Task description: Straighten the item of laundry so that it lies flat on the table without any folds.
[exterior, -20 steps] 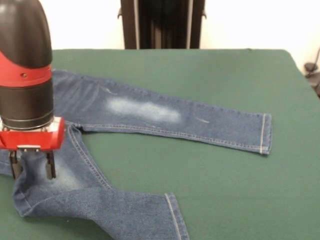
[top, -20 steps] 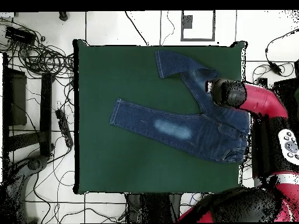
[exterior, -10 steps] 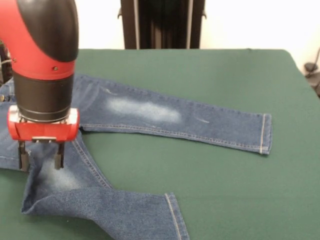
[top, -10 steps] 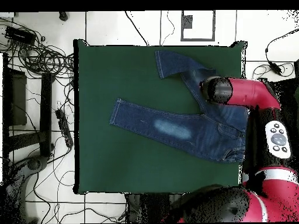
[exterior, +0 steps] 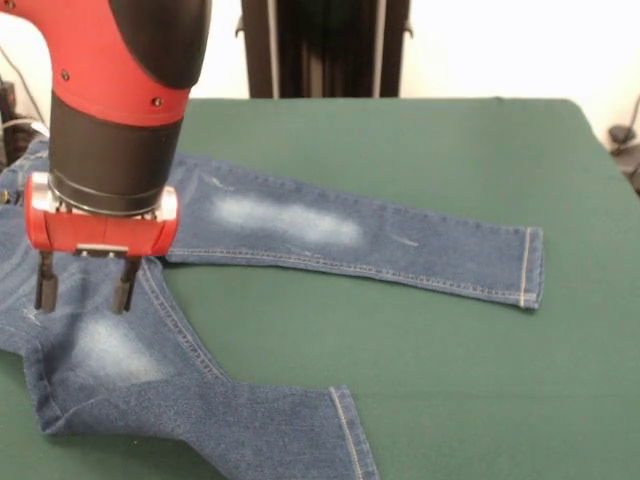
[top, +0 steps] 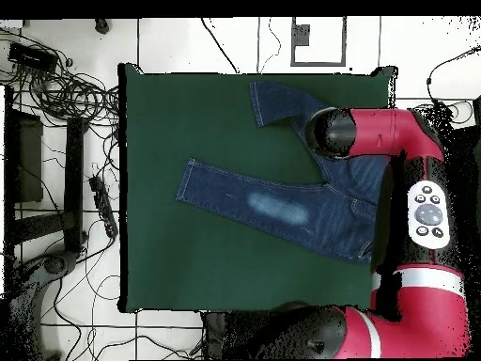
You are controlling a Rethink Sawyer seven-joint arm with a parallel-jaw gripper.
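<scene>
The jeans (exterior: 300, 225) lie on the green table (exterior: 450, 150), one leg flat toward 3 o'clock, the other bent toward 5 o'clock with its knee folded. Above the thigh at 9 o'clock hangs the gripper (exterior: 83, 285), fingers parted, holding nothing.

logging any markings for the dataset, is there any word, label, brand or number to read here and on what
No text can be read in either view.
The jeans: no tag or brand shows, only faded patches and stitching.
The arm's button panel: round buttons, any signs on them too small to read.
The gripper and the table: no markings show.
</scene>
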